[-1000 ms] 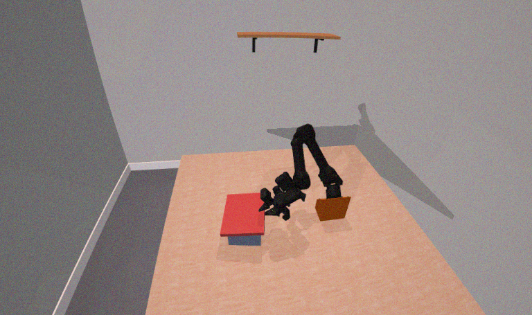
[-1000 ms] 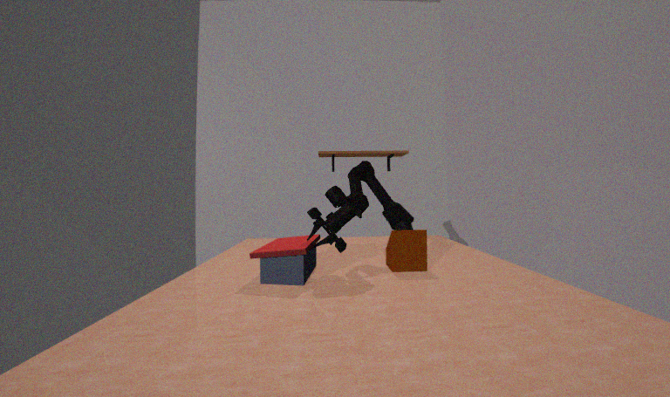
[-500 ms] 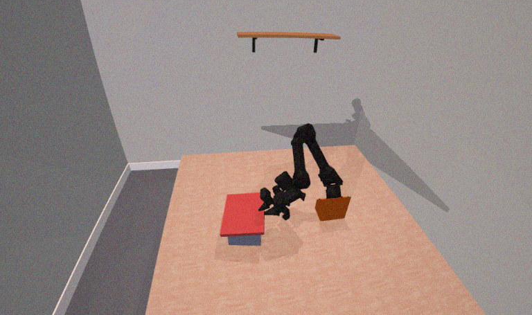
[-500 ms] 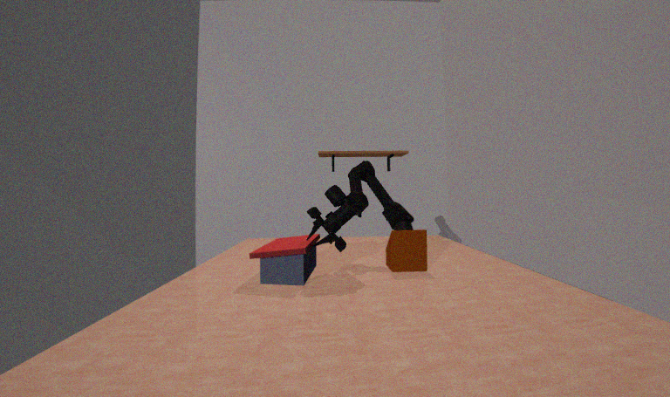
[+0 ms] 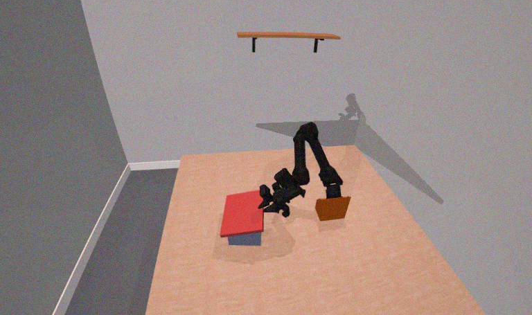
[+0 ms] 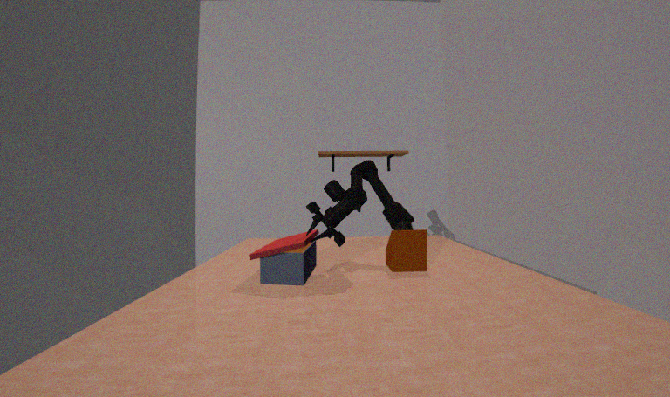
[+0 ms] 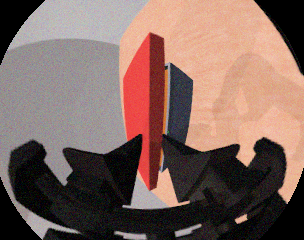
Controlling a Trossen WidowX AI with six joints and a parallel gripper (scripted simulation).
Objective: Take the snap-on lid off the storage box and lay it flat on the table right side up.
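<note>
The red lid (image 5: 241, 213) (image 6: 281, 245) (image 7: 136, 95) is tilted on the blue-grey storage box (image 5: 244, 239) (image 6: 281, 269) (image 7: 182, 102). Its edge on the arm's side is raised off the rim, and its far edge is low, at the box's left side in the exterior view. An orange strip shows in the gap; I cannot tell what it is. My gripper (image 5: 262, 209) (image 6: 310, 237) (image 7: 151, 136) is shut on the raised edge of the lid, one finger above and one below. The box stands upright on the table (image 5: 314, 272) (image 6: 345, 343). Its inside is mostly hidden.
An orange-brown block (image 5: 332, 210) (image 6: 407, 250) stands on the table by the arm's base, right of the box. A wooden shelf (image 5: 288, 34) (image 6: 363, 153) on two black brackets is on the back wall. The table's left edge lies beyond the box.
</note>
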